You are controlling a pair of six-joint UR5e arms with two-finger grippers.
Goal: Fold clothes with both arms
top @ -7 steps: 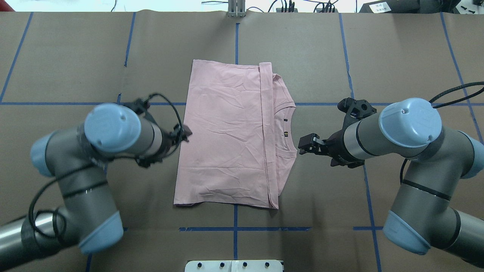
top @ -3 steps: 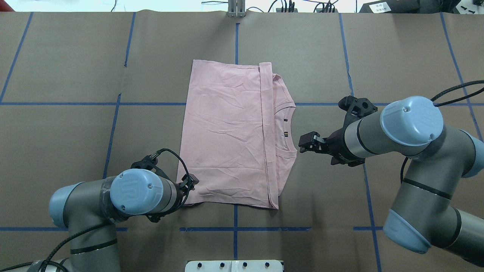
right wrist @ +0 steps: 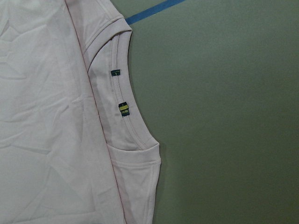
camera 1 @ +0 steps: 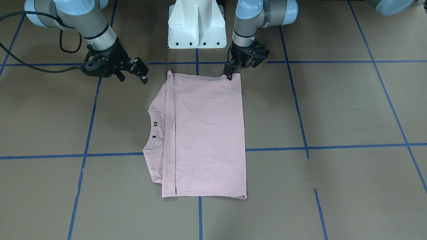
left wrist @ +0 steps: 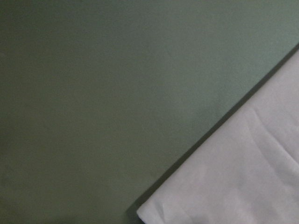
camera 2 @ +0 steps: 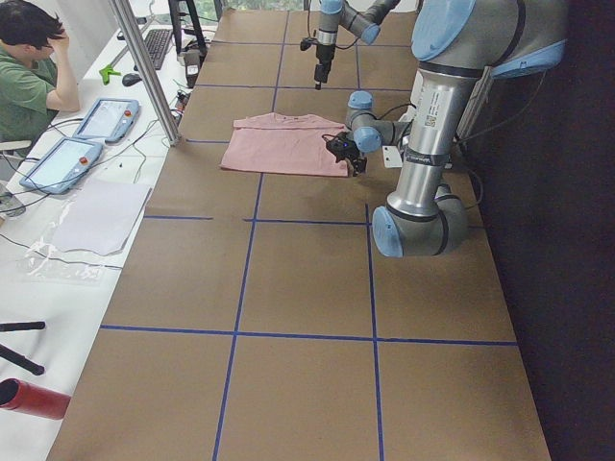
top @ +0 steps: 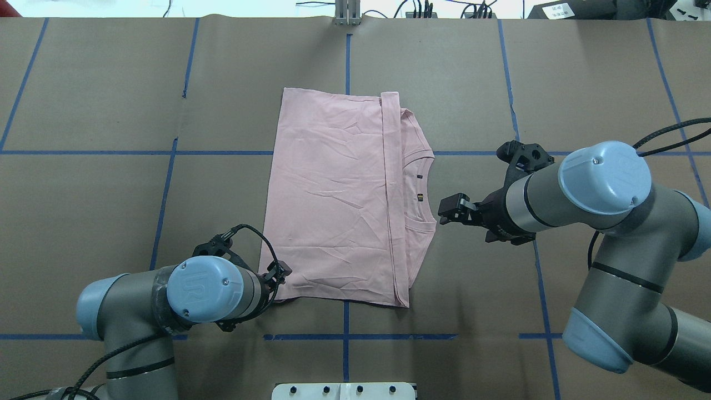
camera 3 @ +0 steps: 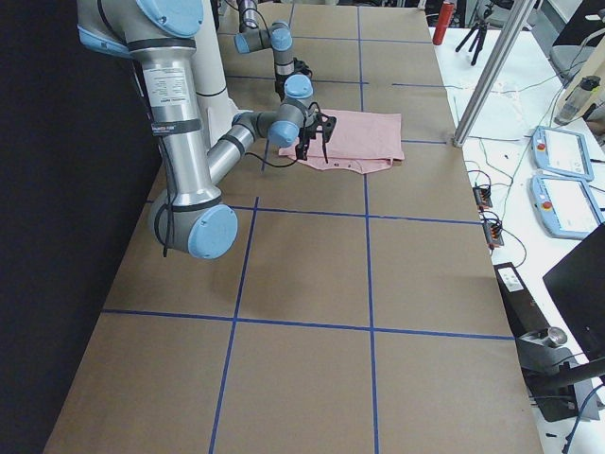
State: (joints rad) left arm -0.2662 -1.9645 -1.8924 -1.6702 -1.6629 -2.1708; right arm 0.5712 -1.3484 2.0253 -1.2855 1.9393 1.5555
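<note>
Two silver-grey tubular robot arms with light blue joint caps, the left arm point(top: 205, 289) and the right arm point(top: 602, 178), flank one pale pink short-sleeved T-shirt point(top: 328, 200). It lies flat and partly folded at the middle of the brown paper-covered table point(top: 111, 83), its ribbed round collar point(top: 426, 189) toward the right. The black two-finger left gripper point(top: 281, 271) is down at the shirt's left corner nearest the robot; whether its jaws are parted or pinching cloth cannot be told. The black right gripper point(top: 449, 211) hovers just beside the collar, jaws parted, holding nothing. Blue tape lines point(top: 83, 151) cross the table.
</note>
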